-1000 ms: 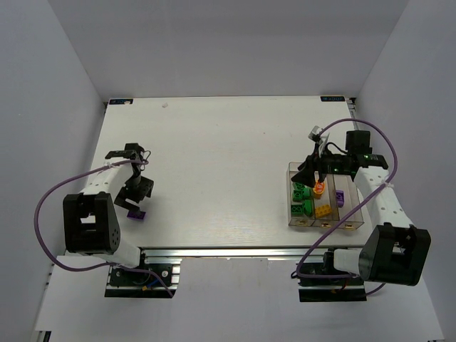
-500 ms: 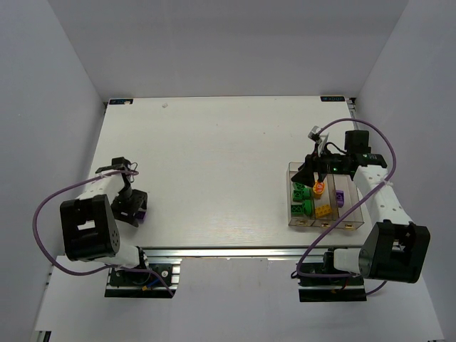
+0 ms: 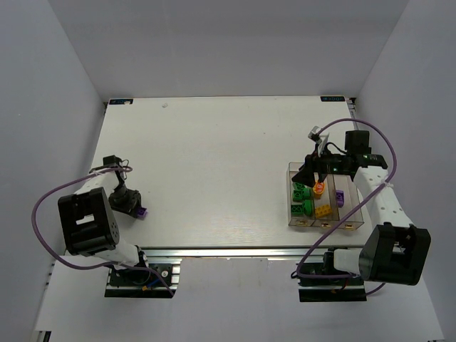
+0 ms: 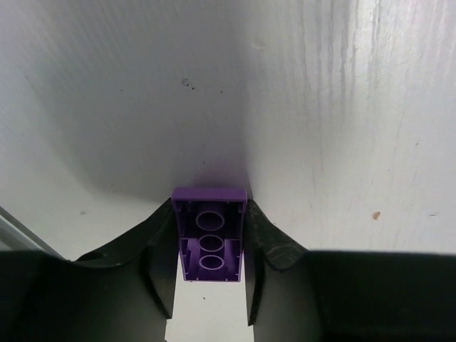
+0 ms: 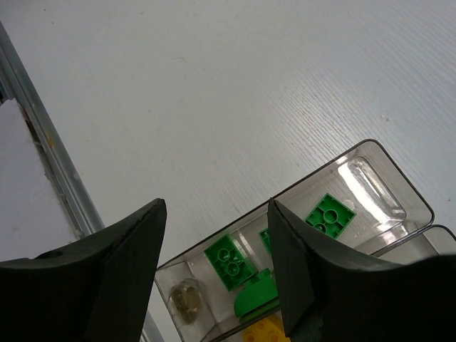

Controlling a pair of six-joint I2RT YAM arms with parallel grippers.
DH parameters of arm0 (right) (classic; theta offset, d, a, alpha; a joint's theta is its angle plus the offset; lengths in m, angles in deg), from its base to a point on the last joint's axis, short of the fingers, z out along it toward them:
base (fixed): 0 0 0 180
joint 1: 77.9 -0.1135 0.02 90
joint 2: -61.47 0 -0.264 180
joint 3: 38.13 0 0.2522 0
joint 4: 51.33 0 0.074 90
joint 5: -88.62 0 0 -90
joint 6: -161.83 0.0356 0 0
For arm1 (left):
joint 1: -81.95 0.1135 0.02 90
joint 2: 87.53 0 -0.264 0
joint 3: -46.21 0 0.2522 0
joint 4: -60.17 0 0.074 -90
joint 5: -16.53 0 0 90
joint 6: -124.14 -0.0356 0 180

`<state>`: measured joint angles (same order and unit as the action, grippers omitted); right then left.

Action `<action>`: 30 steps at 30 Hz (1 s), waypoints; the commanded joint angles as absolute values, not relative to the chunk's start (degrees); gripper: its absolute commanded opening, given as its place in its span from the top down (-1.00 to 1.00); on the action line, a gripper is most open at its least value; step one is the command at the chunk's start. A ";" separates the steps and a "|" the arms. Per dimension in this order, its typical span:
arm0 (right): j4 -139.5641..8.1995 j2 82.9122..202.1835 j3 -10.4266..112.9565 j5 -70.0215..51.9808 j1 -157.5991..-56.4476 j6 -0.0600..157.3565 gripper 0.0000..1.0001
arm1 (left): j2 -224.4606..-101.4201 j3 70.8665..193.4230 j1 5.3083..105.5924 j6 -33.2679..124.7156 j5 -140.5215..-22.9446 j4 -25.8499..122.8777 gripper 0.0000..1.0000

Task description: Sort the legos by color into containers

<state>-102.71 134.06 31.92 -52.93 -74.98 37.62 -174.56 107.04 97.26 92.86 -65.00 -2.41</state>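
Table (image 3: 214, 142): one brick lies outside the bins, far left near the front edge.

Bins (image 3: 324, 225): row of 3 on the right side, near the front.
- Left bin holds the green bricks (image 3: 301, 194).
- Mid bin has a yellow brick (image 3: 322, 211) w/ an orange brick (image 3: 318, 188) behind it.
- Right bin has one binned purple (image 3: 340, 199).
- Colours look unmixed from the top view.

Right gripper (image 3: 313, 174): hangs over the far end of the bins. Its fingers are apart w/ nothing btwn them. Its wrist cam looks down on greens in the bin.

Left gripper (image 4: 209, 221): down at the table, well apart from the bins. Its fingers press both long sides of the loose purple brick (image 4: 209, 235), i.e. clamped on it. The brick's hollow underside faces the wrist cam. It looks to be on the table, not lifted.

Progress, as a judgement: nearly done, approx. all but one sorted. What's left is to lift the loose purple brick, take it across the table and drop it in the right bin next to the binned purple. That's a long carry for the left arm, so a handover may be needed.
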 commanded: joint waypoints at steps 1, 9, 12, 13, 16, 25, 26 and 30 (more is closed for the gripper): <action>-104.28 132.05 33.02 -53.58 -75.96 38.26 -0.28 | -173.93 107.17 98.12 91.36 -68.97 0.18 0.48; -100.71 136.25 35.31 -52.09 -87.80 59.56 -0.07 | -165.85 101.82 91.98 92.32 -95.51 17.65 1.00; -95.69 140.12 36.62 -52.61 -92.99 68.12 -0.09 | -165.49 99.70 86.11 96.01 -99.39 23.44 1.00; -93.41 141.35 37.41 -52.62 -93.80 71.36 -0.11 | -165.49 100.40 84.60 97.24 -99.40 24.17 1.00; -92.60 147.06 42.68 -52.27 -97.58 76.57 -0.33 | -166.89 102.86 78.19 98.74 -99.05 26.02 1.00; -91.19 157.53 55.17 -42.88 -107.77 87.73 -0.61 | -173.49 117.45 65.09 102.07 -95.71 24.88 1.00; -91.10 158.23 55.26 -42.60 -108.13 88.70 -0.62 | -174.10 118.07 64.38 102.61 -95.53 24.70 1.00; -88.39 157.97 55.00 -39.36 -110.15 91.34 -0.65 | -177.09 120.35 61.30 105.41 -95.97 25.23 1.00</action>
<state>-91.35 157.78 53.10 -43.12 -109.18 86.97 -175.69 118.30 62.99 102.55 -96.24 25.11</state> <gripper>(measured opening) 0.823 0.463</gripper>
